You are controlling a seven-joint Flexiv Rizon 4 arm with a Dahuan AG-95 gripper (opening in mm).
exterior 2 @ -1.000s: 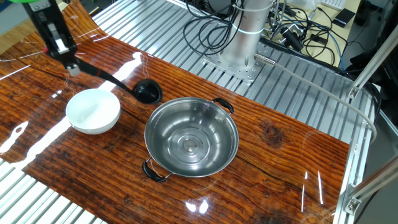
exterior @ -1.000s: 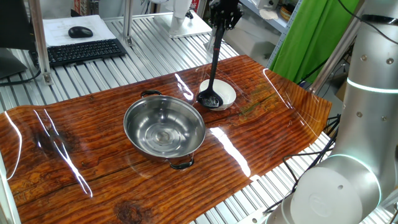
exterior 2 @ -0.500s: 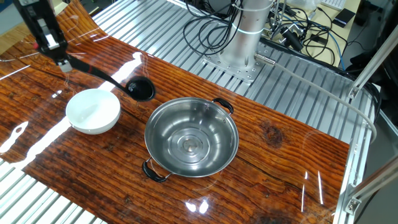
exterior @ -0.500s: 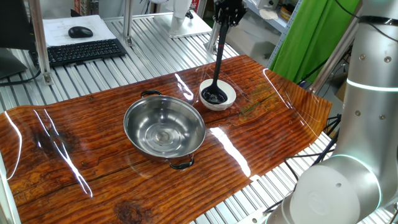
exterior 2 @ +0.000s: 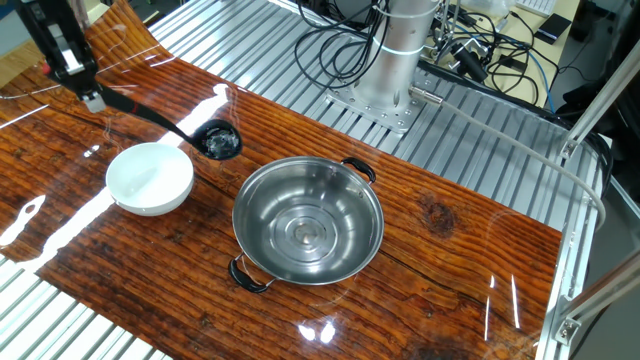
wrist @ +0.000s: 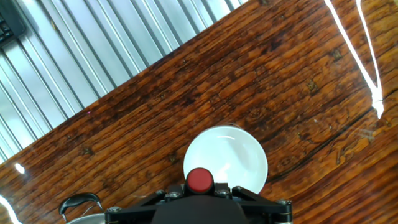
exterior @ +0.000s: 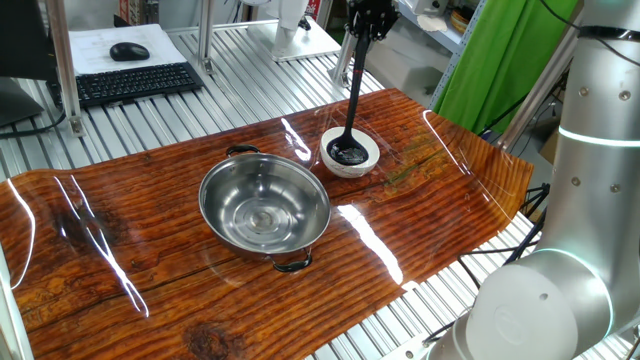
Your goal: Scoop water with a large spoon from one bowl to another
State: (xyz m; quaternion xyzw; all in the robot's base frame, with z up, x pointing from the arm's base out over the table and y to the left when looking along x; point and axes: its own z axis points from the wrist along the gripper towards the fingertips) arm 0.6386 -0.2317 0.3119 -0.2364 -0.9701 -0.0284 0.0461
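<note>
Above the bench, the pincer (exterior: pixel 366 22) grips the large spoon (exterior: pixel 352 97) — cup seemingly over the white bowl (exterior: pixel 366 164). Steel bowl (exterior: pixel 264 205) appears near empty; pouring looks outstanding.

White bowl (wrist: pixel 226 158) low centre on wood table (wrist: pixel 186 106), red button (wrist: pixel 200 180) overlapping rim; steel bowl handle (wrist: pixel 79 202) btm left.

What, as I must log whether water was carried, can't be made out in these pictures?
- Water in the ladle: its black cup is too dark and small in both fixed views.
- Water in the steel bowl: glare, both fixed views.
- Ladle in hand view: hidden behind the housing of the pincer.
- White bowl: lower rim hidden by that housing, hand view.
</note>
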